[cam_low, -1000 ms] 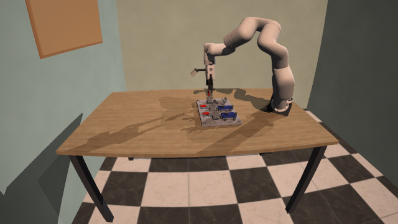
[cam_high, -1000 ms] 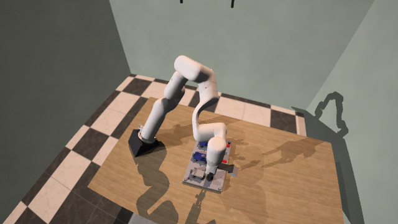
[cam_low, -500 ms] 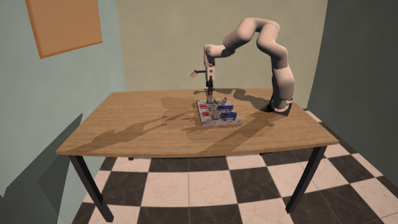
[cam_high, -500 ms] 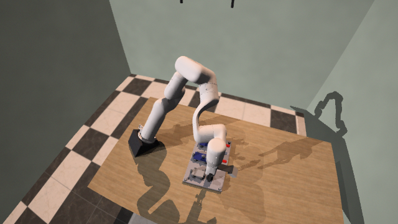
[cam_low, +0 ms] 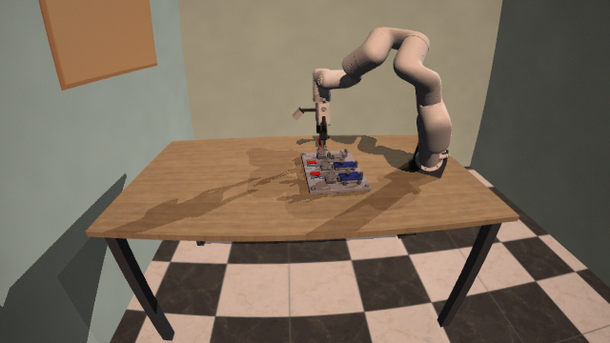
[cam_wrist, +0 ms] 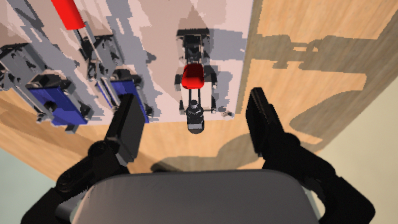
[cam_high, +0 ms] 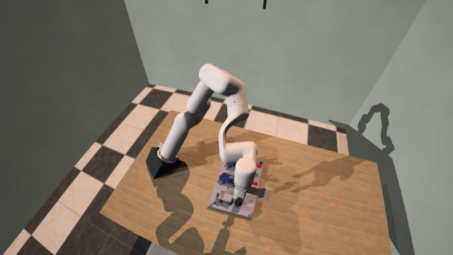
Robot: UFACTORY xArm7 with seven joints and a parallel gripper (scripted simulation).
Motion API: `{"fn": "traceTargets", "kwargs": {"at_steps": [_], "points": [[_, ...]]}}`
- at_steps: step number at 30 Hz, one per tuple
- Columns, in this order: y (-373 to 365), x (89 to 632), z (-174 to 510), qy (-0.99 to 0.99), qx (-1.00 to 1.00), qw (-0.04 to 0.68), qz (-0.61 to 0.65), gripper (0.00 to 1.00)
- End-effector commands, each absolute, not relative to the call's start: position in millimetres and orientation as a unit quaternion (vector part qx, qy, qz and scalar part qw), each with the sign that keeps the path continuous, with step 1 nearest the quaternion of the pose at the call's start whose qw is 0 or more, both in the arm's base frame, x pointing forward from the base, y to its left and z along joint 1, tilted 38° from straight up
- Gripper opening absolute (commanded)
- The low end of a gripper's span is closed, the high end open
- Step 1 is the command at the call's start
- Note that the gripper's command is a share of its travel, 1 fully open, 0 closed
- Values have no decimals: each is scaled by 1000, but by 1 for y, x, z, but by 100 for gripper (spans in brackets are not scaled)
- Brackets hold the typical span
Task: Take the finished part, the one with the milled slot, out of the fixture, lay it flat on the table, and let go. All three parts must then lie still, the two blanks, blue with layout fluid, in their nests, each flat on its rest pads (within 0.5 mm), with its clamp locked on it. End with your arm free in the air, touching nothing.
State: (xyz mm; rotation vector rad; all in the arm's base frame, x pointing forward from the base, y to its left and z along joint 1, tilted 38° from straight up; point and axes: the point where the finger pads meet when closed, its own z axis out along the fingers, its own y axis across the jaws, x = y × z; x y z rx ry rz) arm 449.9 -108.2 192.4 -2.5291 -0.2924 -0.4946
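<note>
Gripper [cam_high: 238, 202] [cam_low: 322, 138] [cam_wrist: 193, 103] wide open, nothing held — fingers either side of raised red handle [cam_low: 320, 142] [cam_wrist: 193, 76], wrist view centre. Pale finished part [cam_high: 225, 197] [cam_low: 339, 155] [cam_wrist: 205, 98] in fixture [cam_high: 244, 210] [cam_low: 339, 190] [cam_wrist: 231, 20], partly hidden under that handle; slot not discernible. Two blue blanks [cam_high: 226, 178] [cam_low: 351, 176] [cam_wrist: 57, 104] in nests — left side of wrist view, their red handles [cam_high: 255, 183] [cam_low: 315, 173] [cam_wrist: 68, 14] lying low in exterior view.

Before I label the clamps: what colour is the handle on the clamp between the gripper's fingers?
Red; the wrist view shows it best.
</note>
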Motion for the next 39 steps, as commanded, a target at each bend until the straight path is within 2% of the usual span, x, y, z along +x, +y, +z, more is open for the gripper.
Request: {"fn": "traceTargets", "kwargs": {"at_steps": [1,27,39], "points": [[-111,445,191,-108,-939,269,-185,100],[-116,389,167,-108,-939,269,-185,100],[-117,382,164,-108,-939,269,-185,100]]}}
